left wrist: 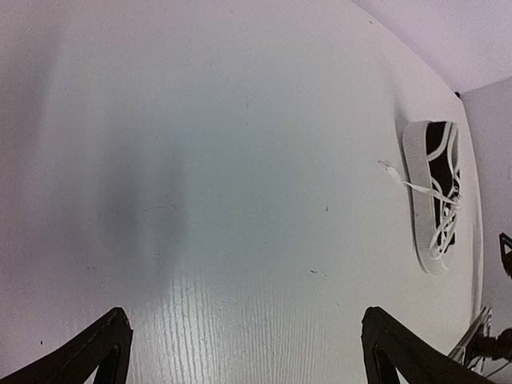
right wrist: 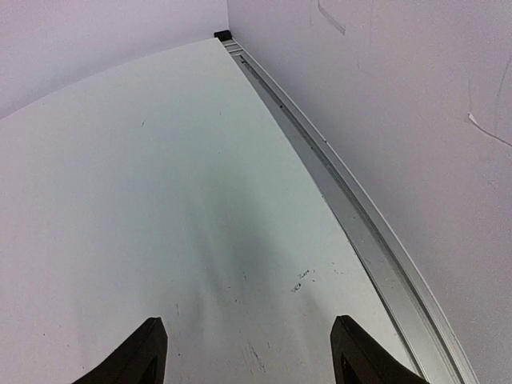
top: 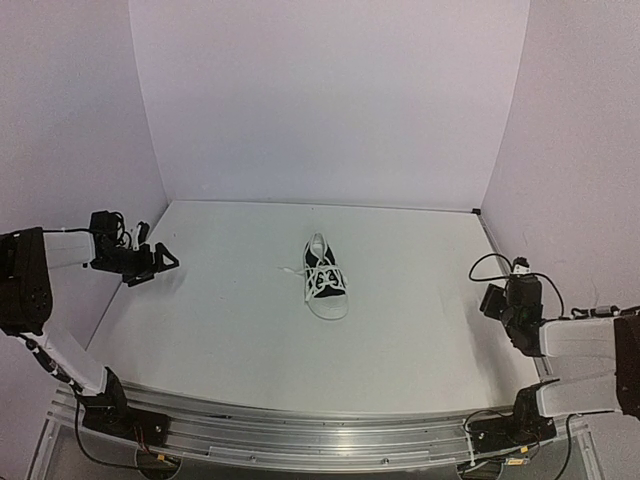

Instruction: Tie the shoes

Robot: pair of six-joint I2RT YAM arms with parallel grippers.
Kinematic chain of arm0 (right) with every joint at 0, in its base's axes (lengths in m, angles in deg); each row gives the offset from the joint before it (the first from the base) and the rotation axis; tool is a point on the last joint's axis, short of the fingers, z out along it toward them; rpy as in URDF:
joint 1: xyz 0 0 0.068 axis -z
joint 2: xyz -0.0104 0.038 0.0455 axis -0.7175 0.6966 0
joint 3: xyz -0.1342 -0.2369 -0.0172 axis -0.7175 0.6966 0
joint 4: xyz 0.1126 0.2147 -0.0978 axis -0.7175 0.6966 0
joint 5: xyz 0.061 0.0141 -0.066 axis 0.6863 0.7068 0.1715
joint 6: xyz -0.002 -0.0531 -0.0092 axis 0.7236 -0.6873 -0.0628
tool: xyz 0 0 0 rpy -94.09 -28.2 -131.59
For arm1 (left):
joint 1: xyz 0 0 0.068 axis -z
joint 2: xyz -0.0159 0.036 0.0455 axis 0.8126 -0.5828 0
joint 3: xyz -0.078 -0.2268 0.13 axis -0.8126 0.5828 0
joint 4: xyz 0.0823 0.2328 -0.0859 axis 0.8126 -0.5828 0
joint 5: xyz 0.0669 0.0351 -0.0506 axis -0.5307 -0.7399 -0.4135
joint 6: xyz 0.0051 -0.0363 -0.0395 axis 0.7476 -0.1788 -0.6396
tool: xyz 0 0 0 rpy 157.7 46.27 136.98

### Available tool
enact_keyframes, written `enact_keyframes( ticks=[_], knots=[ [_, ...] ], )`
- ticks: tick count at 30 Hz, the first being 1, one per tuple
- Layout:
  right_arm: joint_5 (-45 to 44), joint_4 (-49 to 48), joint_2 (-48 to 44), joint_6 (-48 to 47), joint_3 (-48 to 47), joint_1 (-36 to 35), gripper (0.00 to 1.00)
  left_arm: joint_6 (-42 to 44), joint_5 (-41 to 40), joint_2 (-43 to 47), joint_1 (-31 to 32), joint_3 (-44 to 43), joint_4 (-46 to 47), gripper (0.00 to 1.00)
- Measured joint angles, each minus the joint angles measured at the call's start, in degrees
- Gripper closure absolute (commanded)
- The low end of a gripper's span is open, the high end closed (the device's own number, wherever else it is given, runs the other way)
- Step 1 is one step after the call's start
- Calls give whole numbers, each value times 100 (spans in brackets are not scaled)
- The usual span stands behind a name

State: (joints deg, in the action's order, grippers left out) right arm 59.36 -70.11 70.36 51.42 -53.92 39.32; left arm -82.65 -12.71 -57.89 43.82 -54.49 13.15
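Over the white tabletop (top: 200, 340), the left hand (left wrist: 242, 332) and right hand (right wrist: 246, 332) hung at opposite edges, fingers spread apart. Near the middle lay the black sneaker (top: 325, 280), long axis far-to-near, white toe toward the near edge (angled slightly right), one lace (top: 290, 269) trailing left.

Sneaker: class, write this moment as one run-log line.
sneaker upright on table, lace end trailing | left gripper open, empty | right gripper open, empty
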Motion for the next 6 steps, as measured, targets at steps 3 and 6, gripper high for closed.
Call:
enact_keyframes(
  ticks=[3,6],
  knots=[
    [45,-308,323,-126,-89,0,29,-250,-273,14,-4,74,128,0],
    [112,-580,620,-248,-208,0,29,-353,-393,94,-4,151,259,0]
  ],
)
